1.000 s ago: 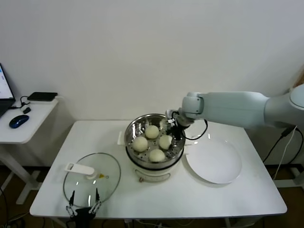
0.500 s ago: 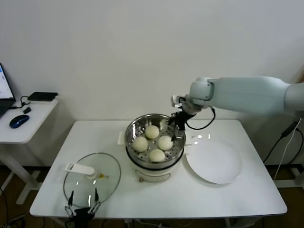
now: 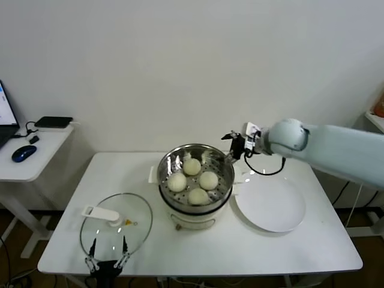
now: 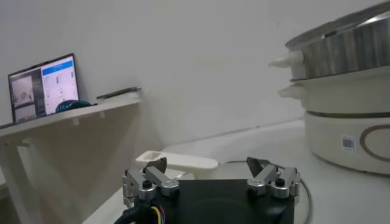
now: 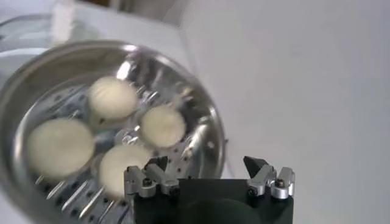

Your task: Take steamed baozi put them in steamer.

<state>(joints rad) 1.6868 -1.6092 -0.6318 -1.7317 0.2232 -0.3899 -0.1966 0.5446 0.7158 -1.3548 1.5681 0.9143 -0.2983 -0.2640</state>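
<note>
A white table is standing against a pale wall, seen from above by the head camera. Near its middle, the steamer, a round shiny metal basket with a perforated floor, is sitting on a white electric pot base. Four steamed baozi are lying inside the basket, close together in a diamond, each resting on the perforated floor.

Just to the robot's right of the steamer, a flat white plate is lying bare on the table. Toward the robot's left and nearer the table's front edge, a round glass lid with a white handle is lying flat.

The right arm is reaching in from the right, and the right gripper is hanging above the far right rim of the steamer, pointing toward it. Its jaws are standing spread wide with nothing between them; in the right wrist view the right gripper is showing the buns below and beyond the fingertips, clearly apart from them.

The left gripper is sitting low at the front edge of the table, just before the glass lid. Its jaws are also standing apart, holding nothing, well away from the steamer and the buns.
</note>
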